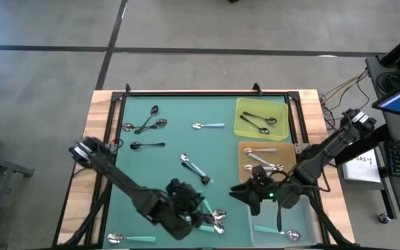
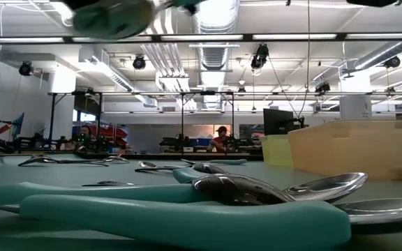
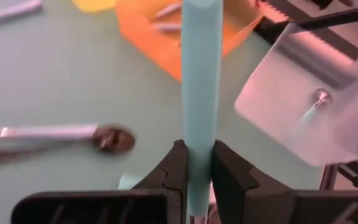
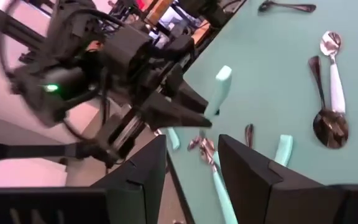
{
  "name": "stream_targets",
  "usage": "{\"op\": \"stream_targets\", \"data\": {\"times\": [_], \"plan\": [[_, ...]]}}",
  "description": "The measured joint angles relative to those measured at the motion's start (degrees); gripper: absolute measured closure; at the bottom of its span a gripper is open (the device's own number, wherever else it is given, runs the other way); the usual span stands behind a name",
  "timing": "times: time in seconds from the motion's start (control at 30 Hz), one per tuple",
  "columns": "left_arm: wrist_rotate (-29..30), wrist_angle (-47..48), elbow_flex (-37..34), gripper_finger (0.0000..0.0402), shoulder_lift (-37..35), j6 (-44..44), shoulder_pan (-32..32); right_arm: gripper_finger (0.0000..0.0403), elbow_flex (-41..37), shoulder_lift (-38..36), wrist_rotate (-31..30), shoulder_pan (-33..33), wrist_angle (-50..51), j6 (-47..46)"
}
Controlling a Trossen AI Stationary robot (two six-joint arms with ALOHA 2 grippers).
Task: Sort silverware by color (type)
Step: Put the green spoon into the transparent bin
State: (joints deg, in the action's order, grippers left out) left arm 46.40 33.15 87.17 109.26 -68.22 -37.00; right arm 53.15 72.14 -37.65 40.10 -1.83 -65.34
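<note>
My left gripper point(image 1: 189, 208) is near the table's near edge, shut on a teal-handled spoon point(image 3: 201, 81). Its handle sticks forward past the fingers and shows in the right wrist view as a teal handle point(image 4: 221, 84). My right gripper point(image 1: 247, 194) hovers open just to the right, beside the orange tray point(image 1: 283, 154), touching nothing. A pile of teal spoons point(image 1: 215, 221) lies flat under the left gripper. Black spoons point(image 1: 148, 123), light-blue spoons point(image 1: 194, 167) and teal spoons point(image 1: 127, 238) lie scattered on the mat. My left gripper pinches the teal spoon's handle point(image 3: 199, 140) between its two fingers, which lie along the handle. The long free end points forward, away from the fingers. The spoon looks lifted clear of the mat. Its bowl end is hidden behind the fingers.
The yellow tray point(image 1: 242, 128) holds black spoons. The orange tray holds pale-handled spoons. A clear tray point(image 1: 311, 232) at the near right corner holds one teal spoon point(image 1: 276, 230). Both arms crowd the near middle, and a raised frame edges the green mat point(image 1: 179, 104).
</note>
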Motion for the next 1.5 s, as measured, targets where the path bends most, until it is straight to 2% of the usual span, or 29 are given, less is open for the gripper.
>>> {"op": "stream_targets", "data": {"times": [0.07, 0.2, 0.43, 0.6, 0.83, 0.97, 1.1, 1.13, 1.33, 1.5], "plan": [[1.00, 1.24, 3.96, 0.0373, 1.88, 1.31, 1.36, 0.0266, 0.00, 0.64, 0.13, -0.52, -0.45, 0.72], [5.84, 6.62, 10.18, 0.0373, 4.74, -1.93, 2.79, 0.0266, 0.00, 1.67, -0.07, -0.87, -0.57, 0.91], [3.56, 4.98, 17.67, 0.0373, 8.64, 6.67, 3.89, 0.0266, 0.00, 3.02, -2.93, -1.57, -0.56, 1.97], [3.02, 4.93, 20.85, 0.0373, 10.57, 8.58, 4.51, 0.0266, 0.00, 3.75, -3.04, -3.04, -0.63, 3.16], [2.56, 5.03, 21.47, 0.0373, 10.74, 9.17, 4.66, 0.0268, 0.02, 4.07, -2.65, -5.15, -0.87, 5.53], [2.57, 4.96, 21.47, 0.0373, 10.74, 9.19, 4.66, 0.0290, 0.02, 4.07, -2.34, -5.44, -0.94, 6.40], [2.85, 5.06, 21.45, 0.0373, 10.80, 9.54, 4.66, 0.0344, 0.12, 4.05, -1.72, -5.75, -1.33, 6.20], [3.06, 5.11, 21.45, 0.0370, 10.83, 9.54, 4.69, 0.0356, 0.15, 4.04, -1.39, -5.87, -1.31, 6.36], [2.48, 5.31, 21.82, 0.0323, 10.82, 9.84, 4.61, 0.0363, 0.06, 4.00, 1.35, -6.61, -0.04, 8.07], [-0.14, 6.87, 25.32, 0.0287, 10.63, 14.80, 4.44, 0.0363, -0.09, 2.62, 3.15, -7.20, 4.56, 8.69]]}}
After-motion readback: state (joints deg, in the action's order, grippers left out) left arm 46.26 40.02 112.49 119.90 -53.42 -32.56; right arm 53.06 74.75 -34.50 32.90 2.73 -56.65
